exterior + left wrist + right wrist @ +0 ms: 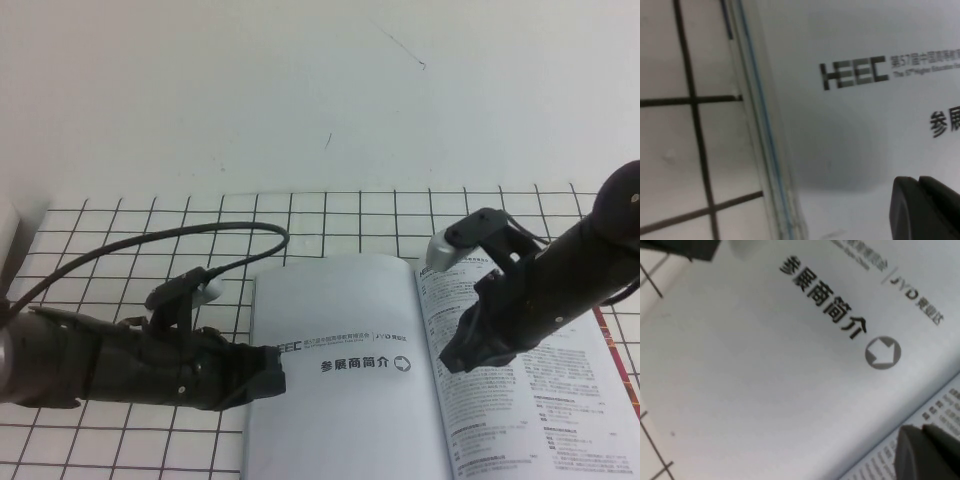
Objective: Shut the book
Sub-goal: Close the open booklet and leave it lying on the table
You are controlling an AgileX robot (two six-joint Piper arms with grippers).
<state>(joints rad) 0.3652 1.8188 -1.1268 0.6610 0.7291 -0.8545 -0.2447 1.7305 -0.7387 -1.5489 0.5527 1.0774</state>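
Note:
An open book [340, 400] lies on the gridded table [120, 230]. Its left page [855, 125] is pale grey with "HEEC" and a line of Chinese characters; its right page [520, 400] carries dense small print. My left gripper [277, 372] lies low over the left page's outer edge, shut, its dark tips [921, 181] just above the paper and holding nothing. My right gripper [452, 358] hangs over the right page close to the spine, also shut and empty, with its tips [921, 431] over the print beside the fold [920, 390].
A black cable [200, 236] loops from the left arm over the table behind the book. A red strip [612, 350] shows under the book's right edge. A pale object [8, 232] sits at the far left edge. A white wall rises behind the table.

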